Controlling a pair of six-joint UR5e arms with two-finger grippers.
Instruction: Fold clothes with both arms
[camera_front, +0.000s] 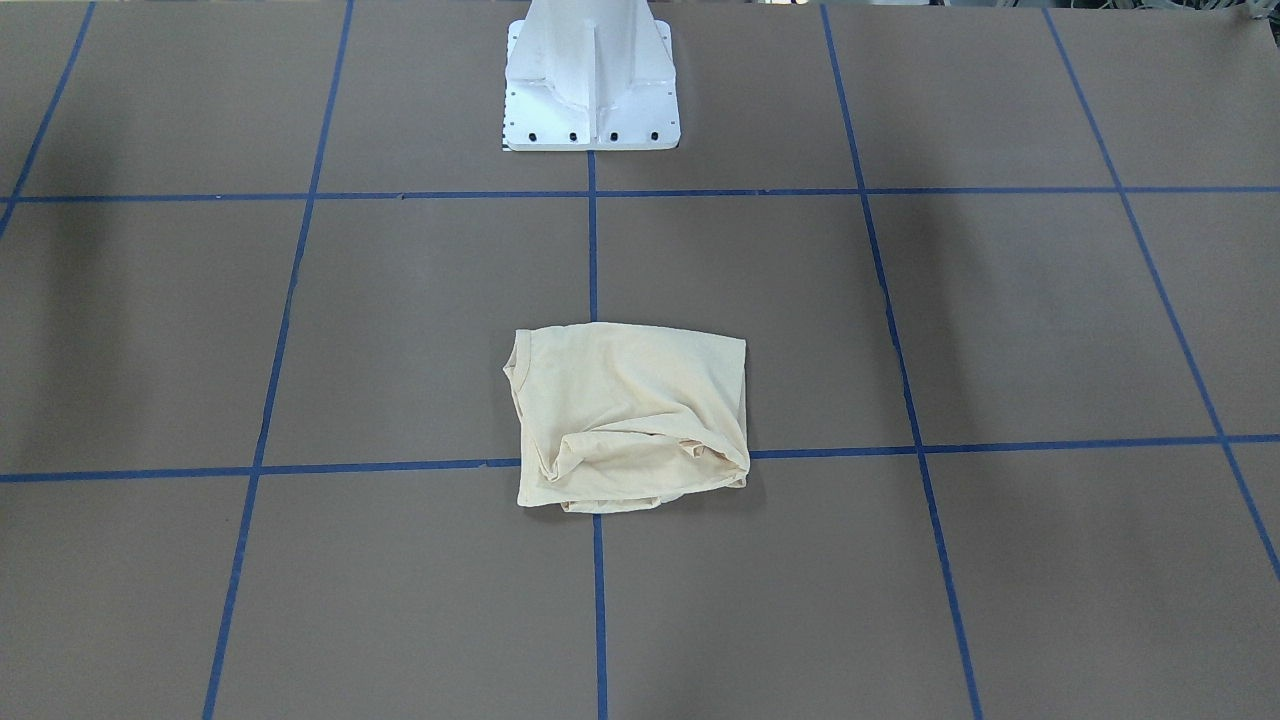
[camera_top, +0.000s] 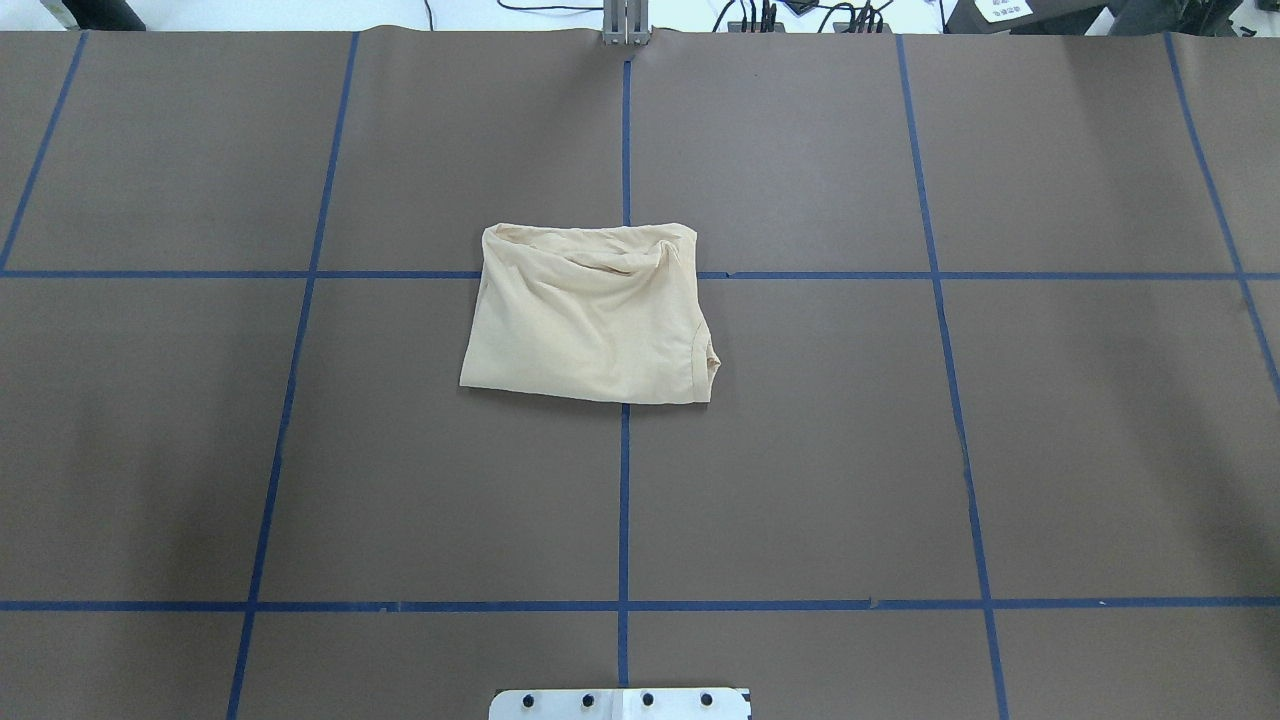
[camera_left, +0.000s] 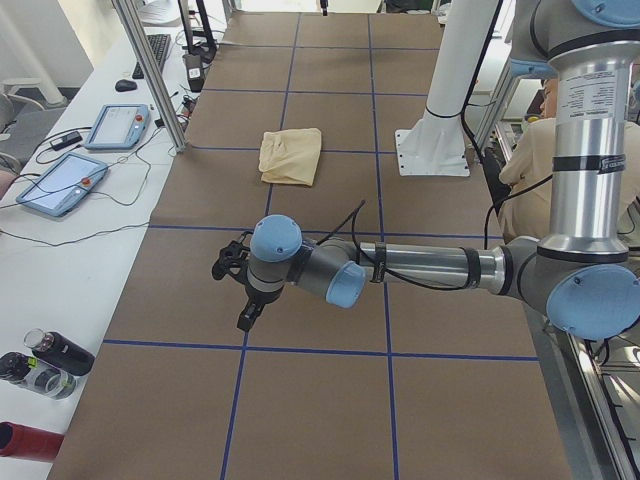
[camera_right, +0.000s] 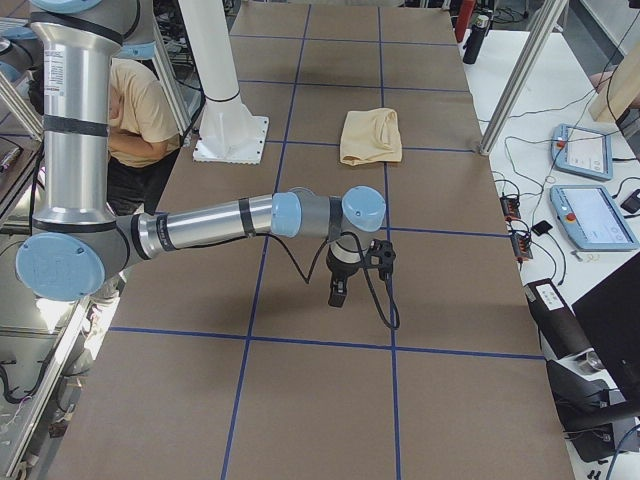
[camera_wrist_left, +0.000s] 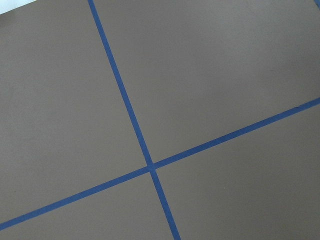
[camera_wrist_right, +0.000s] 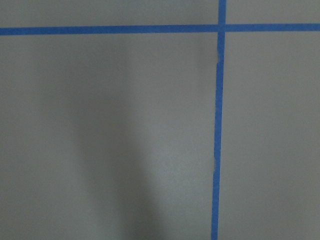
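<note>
The clothes (camera_front: 630, 415) (camera_top: 590, 315) are one pale cream-yellow shirt, folded into a rough rectangle at the middle of the brown table, with wrinkles along its far edge. It also shows as a small bundle in the side views (camera_left: 291, 155) (camera_right: 371, 136). My left gripper (camera_left: 245, 318) hangs over bare table far from the shirt, seen only from the left end; I cannot tell if it is open or shut. My right gripper (camera_right: 337, 295) hangs likewise near the other end, and I cannot tell its state either. Both wrist views show only table and blue tape.
The white pedestal base (camera_front: 590, 80) (camera_top: 620, 703) stands at the robot's side of the table. Blue tape lines (camera_top: 624, 500) divide the table into squares. A person in a yellow shirt (camera_right: 135, 110) sits behind the pedestal. Tablets (camera_left: 60, 185) and bottles (camera_left: 45, 360) lie on the side bench.
</note>
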